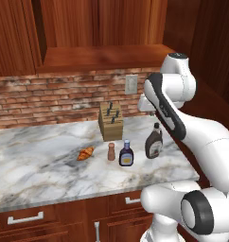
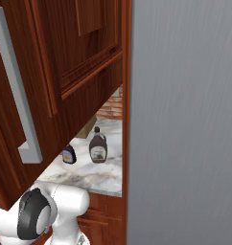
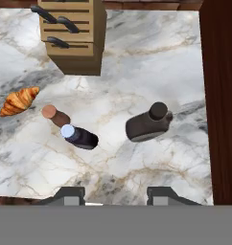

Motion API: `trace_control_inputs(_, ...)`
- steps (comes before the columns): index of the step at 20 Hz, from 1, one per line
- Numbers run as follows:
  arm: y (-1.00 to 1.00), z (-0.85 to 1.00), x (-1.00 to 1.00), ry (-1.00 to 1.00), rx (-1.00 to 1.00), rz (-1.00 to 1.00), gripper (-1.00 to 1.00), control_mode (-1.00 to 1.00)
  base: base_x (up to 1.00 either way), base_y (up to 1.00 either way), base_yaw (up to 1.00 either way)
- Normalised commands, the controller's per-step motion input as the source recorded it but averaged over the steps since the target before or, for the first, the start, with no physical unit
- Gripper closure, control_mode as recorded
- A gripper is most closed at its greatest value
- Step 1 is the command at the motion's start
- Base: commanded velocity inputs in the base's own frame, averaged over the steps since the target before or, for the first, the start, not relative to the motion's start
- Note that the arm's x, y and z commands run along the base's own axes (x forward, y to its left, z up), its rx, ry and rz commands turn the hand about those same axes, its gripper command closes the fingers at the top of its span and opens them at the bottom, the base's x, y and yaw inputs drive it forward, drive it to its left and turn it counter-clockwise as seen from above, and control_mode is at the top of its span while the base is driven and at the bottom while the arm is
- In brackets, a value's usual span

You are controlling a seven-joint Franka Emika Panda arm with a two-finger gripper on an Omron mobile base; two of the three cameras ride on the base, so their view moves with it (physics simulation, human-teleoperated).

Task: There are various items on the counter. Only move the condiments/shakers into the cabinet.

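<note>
- Fingers (image 3: 69, 195) wide apart, empty, high over the bench (image 3: 151, 62).
- All three upright near bench front: brown shaker (image 1: 111, 151), blue bottle (image 1: 126, 153), dark-brown bottle (image 1: 154, 142).
- Likely light, rigid, slick; best gripped mid-body, not on the cap.
- Croissant (image 1: 85, 153) and knife block (image 1: 110, 121) to be left alone.

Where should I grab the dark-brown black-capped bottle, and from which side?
Grip the dark-brown bottle at its narrow neck just under the black cap, coming straight down. It stands upright and apart from the blue bottle, and the open gripper already looks down on it.
</note>
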Motion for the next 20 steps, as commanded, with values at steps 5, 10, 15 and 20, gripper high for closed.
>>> trace_control_inputs(5, 0.07, 0.00, -0.12, 0.00, 0.00, 0.01, -1.00, -1.00, 0.00, 0.00, 0.00)
trace_control_inputs(10, 0.56, -0.08, -0.32, -0.01, 0.00, 0.00, -1.00, -1.00, 0.00, 0.00, 0.00)
trace_control_inputs(15, 0.36, -0.14, -0.27, -0.04, 0.01, 0.00, -1.00, -1.00, 0.00, 0.00, 0.00)
trace_control_inputs(20, 0.07, -0.28, -0.25, -0.02, 0.00, 0.00, -1.00, -1.00, 0.00, 0.00, 0.00)
